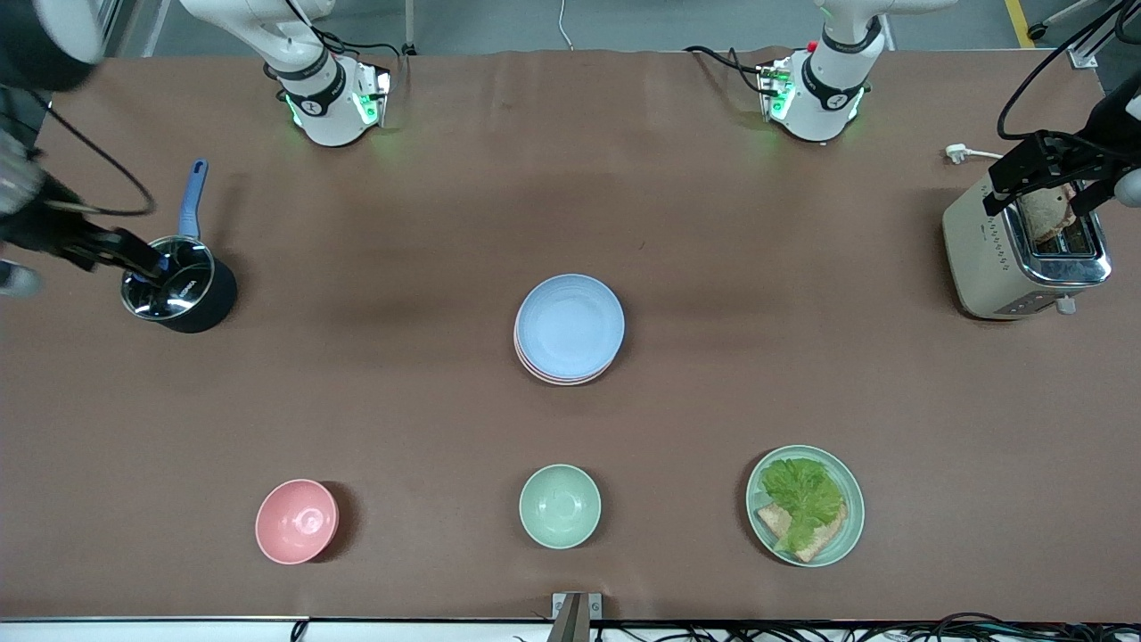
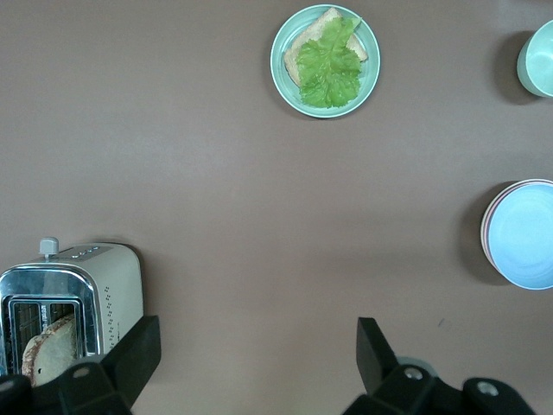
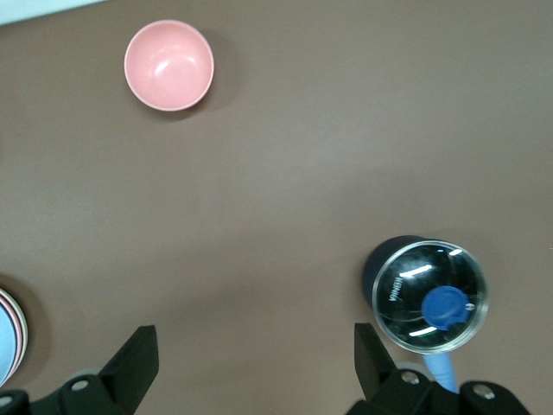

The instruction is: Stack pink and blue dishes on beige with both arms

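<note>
Blue plate (image 1: 570, 323) tops the pink plate (image 1: 560, 375) mid-table; beige rim is visible beneath. Left claw (image 2: 259, 363) over the toaster (image 1: 1025, 254), right claw (image 3: 252, 363) over the saucepan (image 1: 178, 285), both spread; the offset stack could slide if nudged

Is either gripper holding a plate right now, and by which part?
Neither. The left gripper is open over the toaster, the right gripper open over the pot; both empty.

Looks like a robotics lab staged as a kitchen: arm bases bolted to a brown-covered table (image 1: 570, 178), toaster (image 1: 1025, 254), saucepan (image 1: 183, 285), loose cables (image 1: 891, 629).
</note>
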You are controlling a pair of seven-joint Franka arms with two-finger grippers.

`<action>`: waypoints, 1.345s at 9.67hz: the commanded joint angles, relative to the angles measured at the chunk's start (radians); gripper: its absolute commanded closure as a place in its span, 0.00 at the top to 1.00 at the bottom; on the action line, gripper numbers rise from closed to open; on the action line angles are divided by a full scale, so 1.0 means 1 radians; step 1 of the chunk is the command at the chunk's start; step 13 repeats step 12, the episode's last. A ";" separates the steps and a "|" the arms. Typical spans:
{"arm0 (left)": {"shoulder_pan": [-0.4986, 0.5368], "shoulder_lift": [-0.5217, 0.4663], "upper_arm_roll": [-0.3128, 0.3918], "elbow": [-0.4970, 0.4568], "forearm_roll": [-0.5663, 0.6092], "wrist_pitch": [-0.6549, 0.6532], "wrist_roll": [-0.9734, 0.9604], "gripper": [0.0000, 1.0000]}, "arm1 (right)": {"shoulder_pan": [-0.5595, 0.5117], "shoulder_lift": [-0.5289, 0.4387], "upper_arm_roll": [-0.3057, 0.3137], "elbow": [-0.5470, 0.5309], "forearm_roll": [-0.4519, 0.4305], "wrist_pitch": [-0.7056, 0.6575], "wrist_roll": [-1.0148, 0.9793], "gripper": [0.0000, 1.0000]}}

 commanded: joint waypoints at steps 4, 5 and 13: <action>-0.004 0.006 0.000 -0.026 0.020 -0.011 -0.005 1.00 | -0.014 0.048 -0.012 0.156 0.051 -0.119 -0.011 1.00; -0.004 0.006 0.000 -0.026 0.022 -0.009 -0.005 1.00 | -0.011 0.048 -0.010 0.167 0.046 -0.145 -0.012 1.00; -0.005 0.006 -0.003 -0.023 0.032 -0.011 -0.008 1.00 | -0.014 0.048 -0.010 0.169 0.028 -0.159 -0.252 1.00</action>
